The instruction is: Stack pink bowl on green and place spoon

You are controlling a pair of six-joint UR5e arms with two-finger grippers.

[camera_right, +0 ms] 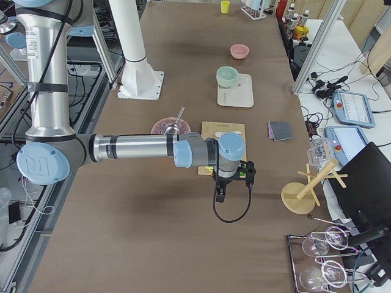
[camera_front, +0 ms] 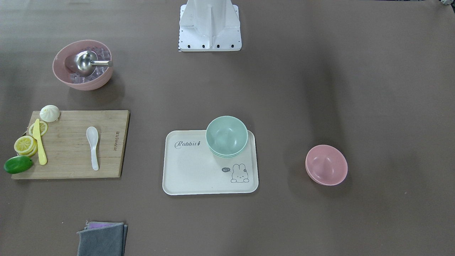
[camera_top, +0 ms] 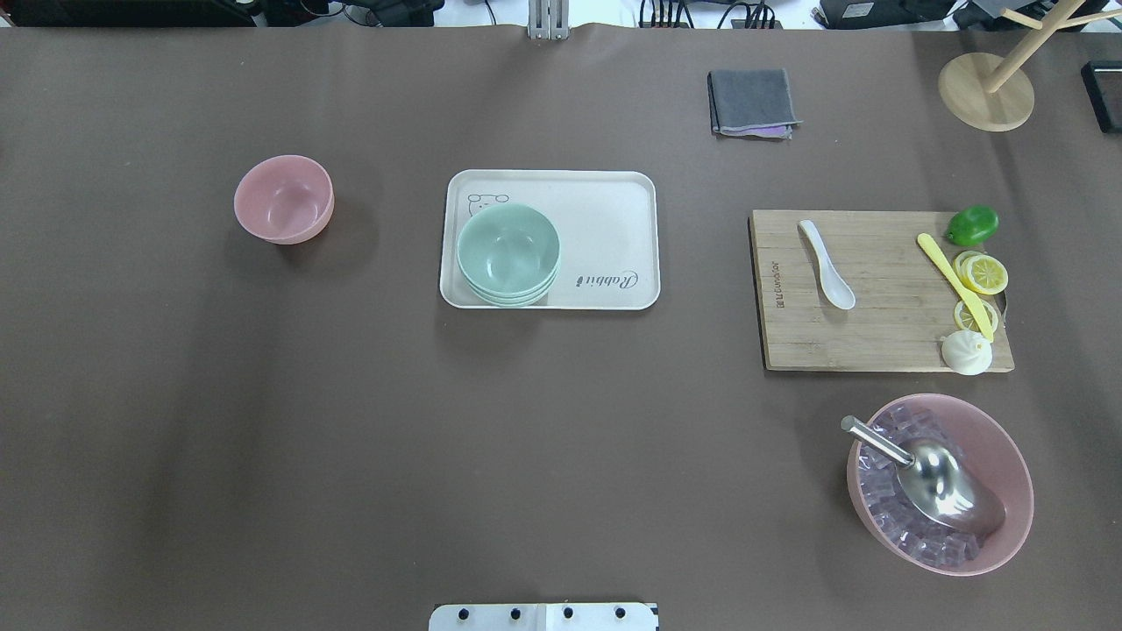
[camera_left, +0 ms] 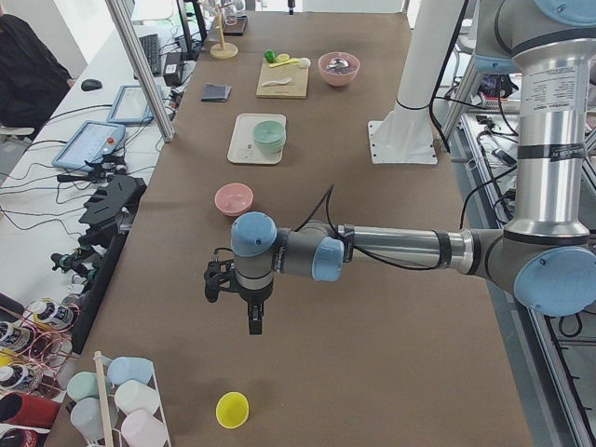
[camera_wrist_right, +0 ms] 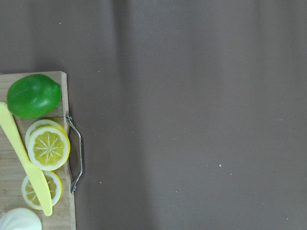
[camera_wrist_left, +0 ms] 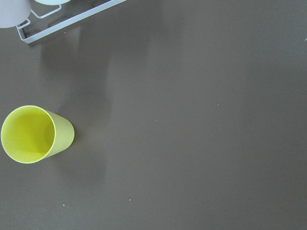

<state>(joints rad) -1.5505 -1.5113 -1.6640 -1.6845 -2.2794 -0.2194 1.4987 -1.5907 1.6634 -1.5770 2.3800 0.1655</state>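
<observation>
The small pink bowl (camera_top: 284, 198) stands empty on the brown table, left of the white tray (camera_top: 605, 219). A stack of green bowls (camera_top: 508, 252) sits on the tray's left part. The white spoon (camera_top: 827, 263) lies on the wooden cutting board (camera_top: 877, 342). My left gripper (camera_left: 252, 321) shows only in the exterior left view, hanging over bare table between the pink bowl (camera_left: 234, 198) and a yellow cup; I cannot tell its state. My right gripper (camera_right: 220, 194) shows only in the exterior right view, just beyond the board's end; I cannot tell its state.
A large pink bowl (camera_top: 1008, 464) holds ice cubes and a metal scoop (camera_top: 938, 478). On the board are a lime (camera_top: 971, 225), lemon slices, a yellow knife (camera_top: 954, 282) and a bun. A grey cloth (camera_top: 752, 102), a wooden stand (camera_top: 986, 90) and a yellow cup (camera_wrist_left: 33, 134) stand further off.
</observation>
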